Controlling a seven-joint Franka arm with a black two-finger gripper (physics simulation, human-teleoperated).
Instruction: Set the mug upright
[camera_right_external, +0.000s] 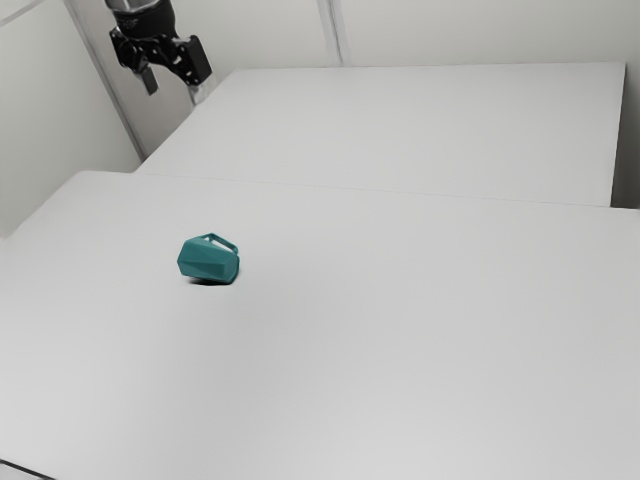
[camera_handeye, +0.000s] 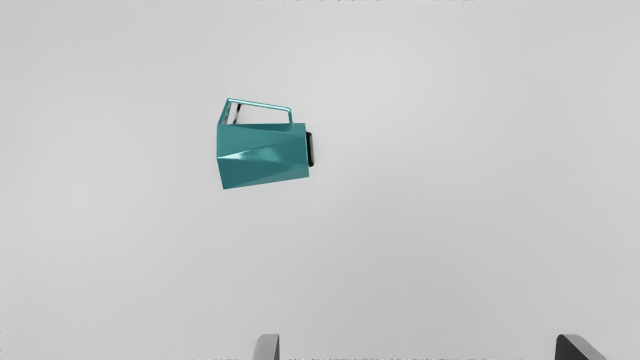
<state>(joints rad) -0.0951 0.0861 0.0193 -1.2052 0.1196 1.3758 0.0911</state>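
While the teal mug (camera_handeye: 262, 150) lies on its side, its inside hidden, jaws wide apart, empty

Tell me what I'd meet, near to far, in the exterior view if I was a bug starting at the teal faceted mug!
Teal faceted mug, lying on its side → far edge of the smooth white table → flat pale surface beyond it → pale back wall.

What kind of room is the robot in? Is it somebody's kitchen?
Probably not a kitchen; it looks more like a robot practice room. There's a black robot gripper, a big plain table with a teal mug lying on its side, and a pale wall behind.
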